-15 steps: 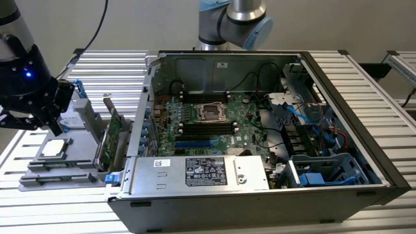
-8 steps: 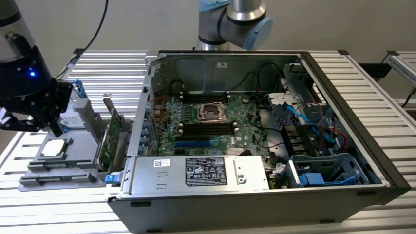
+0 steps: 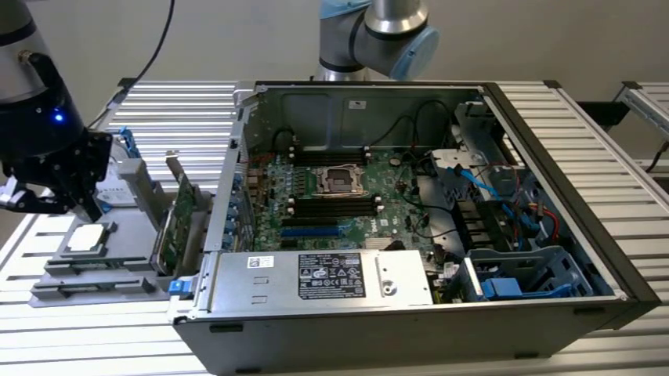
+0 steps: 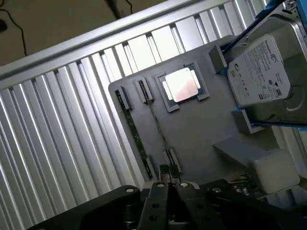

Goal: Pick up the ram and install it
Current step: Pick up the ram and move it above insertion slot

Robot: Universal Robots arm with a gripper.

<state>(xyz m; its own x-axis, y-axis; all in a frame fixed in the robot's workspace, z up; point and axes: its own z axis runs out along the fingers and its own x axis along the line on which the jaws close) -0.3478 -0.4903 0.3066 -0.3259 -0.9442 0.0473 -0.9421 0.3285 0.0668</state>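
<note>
The ram (image 4: 135, 132), a long thin green strip seen edge-on with a row of small dark parts, stands in the outermost slot of the grey holder (image 3: 74, 294), on the slatted tabletop (image 3: 63, 345) at the exterior view's lower left. The end effector (image 4: 168, 188) hangs close over the slots, clenched

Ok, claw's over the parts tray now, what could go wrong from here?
1. The claw is shut by the end of the thin ram; lowered like this it would likely strike the stick's edge, not straddle it.
2. A second stick stands close alongside and could get clipped.
3. The bare processor lies nearby on the same tray.
</note>
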